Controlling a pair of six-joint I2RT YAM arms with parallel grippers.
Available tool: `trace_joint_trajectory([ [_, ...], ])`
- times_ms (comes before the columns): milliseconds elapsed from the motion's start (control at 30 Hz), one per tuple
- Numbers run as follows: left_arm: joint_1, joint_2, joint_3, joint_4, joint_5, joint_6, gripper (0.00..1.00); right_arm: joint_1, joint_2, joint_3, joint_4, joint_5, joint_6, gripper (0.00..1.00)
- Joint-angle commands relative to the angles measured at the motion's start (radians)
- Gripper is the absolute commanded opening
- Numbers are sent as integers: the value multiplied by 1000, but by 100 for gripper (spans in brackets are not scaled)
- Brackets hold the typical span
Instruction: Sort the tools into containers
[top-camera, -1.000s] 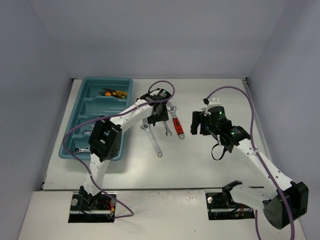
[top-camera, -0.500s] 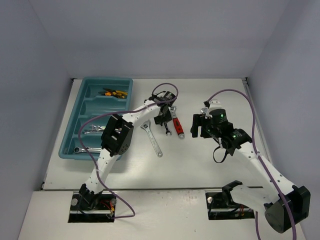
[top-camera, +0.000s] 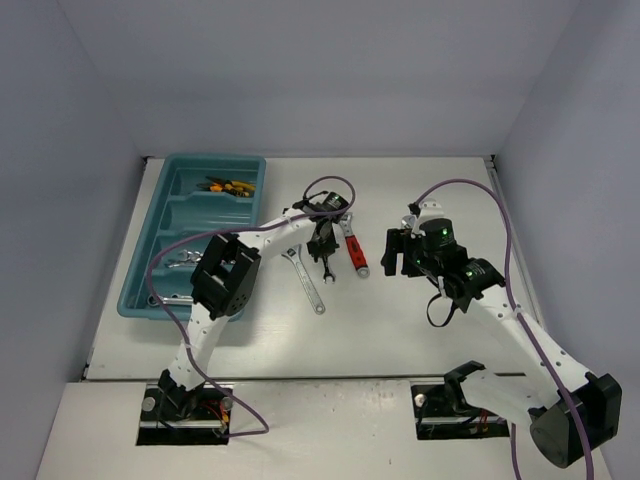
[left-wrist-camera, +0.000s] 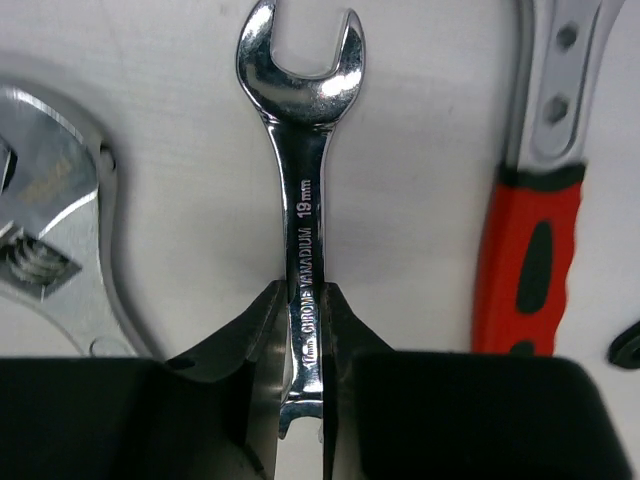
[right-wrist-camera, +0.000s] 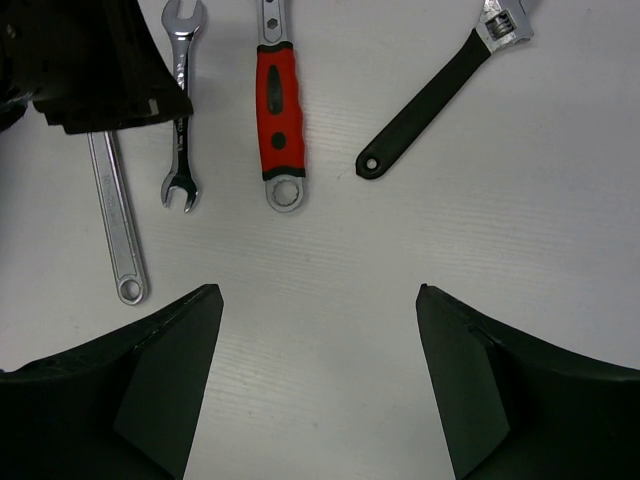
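the left jaws are pinching the spanner (left-wrist-camera: 303, 200) by its shank, near the middle of its length. it is lying flat on the surface (top-camera: 400, 320) between the chrome adjustable (left-wrist-camera: 50, 230) and the red wrench (left-wrist-camera: 530, 260). the right jaws are hanging wide apart over bare surface, holding nothing, with the black wrench (right-wrist-camera: 430, 100) lying beyond them. the tray (top-camera: 200, 160) is sitting at the far left, well apart from the spanner, with a few tools lying in its compartments.

the grip is what is worrying me. about half of the spanner's length and an open head are sticking out on each side of the jaws, so on a lift it could be swinging down or twisting. the shank is narrow and polished, so it could slide out on the long carry to the tray. both neighbours are lying just beside it, and a dragging or pivoting spanner could knock either one askew. a tilted spanner could also catch a compartment wall and land across two compartments.
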Motion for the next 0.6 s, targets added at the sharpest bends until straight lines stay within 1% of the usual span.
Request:
trace_joint_trajectory([
  [0,-84,-80,-150,-127,62,129,2,-13,-21,7,20,48,1,76],
  [100,-119,-122,-222,-125,105,158,3,-18,-19,5,17,52,1,76],
  [233,-132,-159,-293,-124,113,161,12,-19,-5,8,16,47,5,76],
  [333,-129,-149,-279,-124,104,165,19,-21,7,12,17,49,3,76],
  [567,-114,-87,-221,-127,101,151,26,-22,-3,12,16,46,2,76],
])
